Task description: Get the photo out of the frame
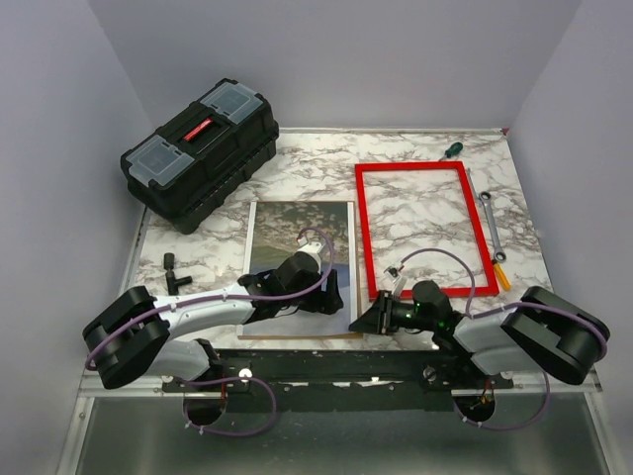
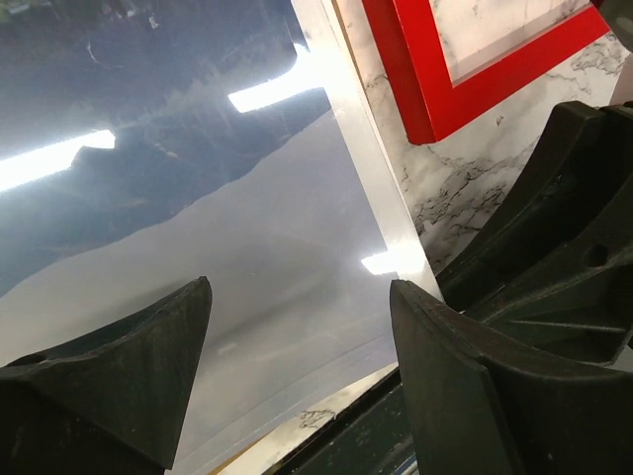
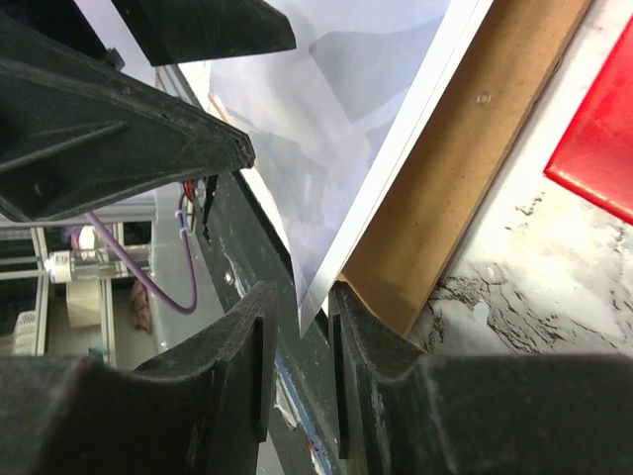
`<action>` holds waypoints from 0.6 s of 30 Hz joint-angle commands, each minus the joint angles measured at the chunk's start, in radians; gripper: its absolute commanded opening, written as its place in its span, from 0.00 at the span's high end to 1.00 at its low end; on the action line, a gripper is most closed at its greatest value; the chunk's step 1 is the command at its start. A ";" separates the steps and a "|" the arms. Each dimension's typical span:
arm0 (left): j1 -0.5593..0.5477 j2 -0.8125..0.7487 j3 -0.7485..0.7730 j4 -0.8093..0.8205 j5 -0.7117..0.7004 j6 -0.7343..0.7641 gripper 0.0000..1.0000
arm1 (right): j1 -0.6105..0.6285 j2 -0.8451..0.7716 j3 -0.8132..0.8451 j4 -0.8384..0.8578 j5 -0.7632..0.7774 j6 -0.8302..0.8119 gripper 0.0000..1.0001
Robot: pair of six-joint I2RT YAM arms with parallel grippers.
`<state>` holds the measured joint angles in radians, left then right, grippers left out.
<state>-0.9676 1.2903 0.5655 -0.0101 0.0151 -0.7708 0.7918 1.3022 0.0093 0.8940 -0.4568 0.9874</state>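
Note:
The photo [image 1: 297, 233] lies flat on the brown backing board [image 3: 465, 168] at the near middle of the table. The red frame [image 1: 368, 237] lies empty on the marble to its right. My left gripper [image 1: 334, 287] is open and hovers low over the photo's near right part, whose glossy surface [image 2: 198, 198] shows between the jaws [image 2: 299, 289]. My right gripper [image 1: 364, 322] is at the photo's near right corner. Its jaws [image 3: 300, 297] stand narrowly apart, with the photo's lifted corner [image 3: 336, 129] hanging in the gap. One finger tip [image 3: 346, 302] touches the board's edge.
A black toolbox [image 1: 198, 153] stands at the back left. A green-handled screwdriver [image 1: 453, 149] and a wrench [image 1: 492, 223] lie along the frame's far and right sides. Small black parts [image 1: 176, 272] lie left of the photo. The table's near edge rail [image 1: 336, 368] runs just below both grippers.

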 commanded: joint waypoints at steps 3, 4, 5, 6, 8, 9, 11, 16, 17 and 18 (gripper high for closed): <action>0.004 -0.014 -0.009 -0.016 -0.003 0.009 0.26 | 0.001 0.084 -0.037 0.141 -0.071 -0.071 0.67; 0.003 -0.015 -0.009 -0.017 0.008 0.010 0.26 | 0.001 0.089 -0.037 0.134 -0.062 -0.077 0.69; 0.004 -0.014 -0.008 -0.015 0.010 0.008 0.26 | 0.000 0.093 -0.038 0.138 -0.057 -0.081 0.72; 0.003 -0.015 -0.008 -0.017 0.010 0.009 0.26 | 0.001 0.098 -0.041 0.147 -0.060 -0.082 0.74; 0.004 -0.017 -0.007 -0.016 0.009 0.011 0.26 | 0.001 0.098 -0.043 0.165 -0.064 -0.090 0.75; 0.004 -0.017 -0.006 -0.018 0.008 0.012 0.26 | 0.001 0.096 -0.039 0.156 -0.062 -0.093 0.75; 0.004 -0.017 -0.004 -0.020 0.007 0.013 0.26 | 0.001 0.087 -0.023 0.134 -0.070 -0.109 0.81; 0.003 -0.036 0.011 -0.042 0.019 0.025 0.24 | 0.000 0.042 -0.013 0.088 -0.081 -0.138 0.99; 0.004 -0.048 0.015 -0.048 0.027 0.036 0.23 | 0.000 0.023 -0.013 0.064 -0.080 -0.142 0.99; 0.003 -0.065 0.020 -0.055 0.035 0.054 0.22 | 0.000 0.002 0.017 0.029 -0.084 -0.146 0.99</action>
<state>-0.9676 1.2854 0.5652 -0.0360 0.0170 -0.7643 0.7918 1.3632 0.0093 0.9810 -0.5125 0.8894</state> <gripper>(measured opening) 0.756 0.023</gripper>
